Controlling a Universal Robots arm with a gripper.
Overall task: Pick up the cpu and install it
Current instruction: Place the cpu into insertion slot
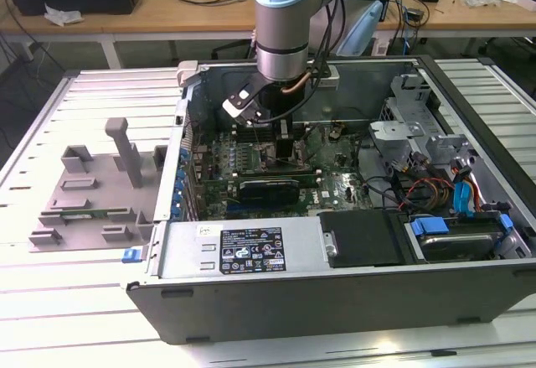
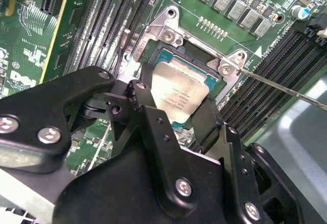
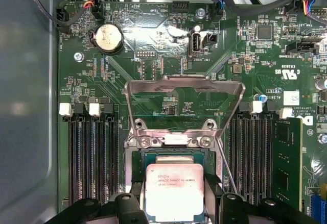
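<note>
The cpu, a small square chip with a pale silvery top, lies level over the dark socket on the green motherboard. My gripper is shut on it, one black finger against each of two opposite edges. In the second wrist view the cpu sits within the socket frame, between the black fingers. The socket's metal load plate stands swung open beyond it. In the exterior view the gripper reaches down into the open computer case.
Memory slots flank the socket on both sides, and a thin metal lever juts out beside it. A drive cage and cables fill the case toward the exterior view's right. Grey fixture blocks stand outside it at the left.
</note>
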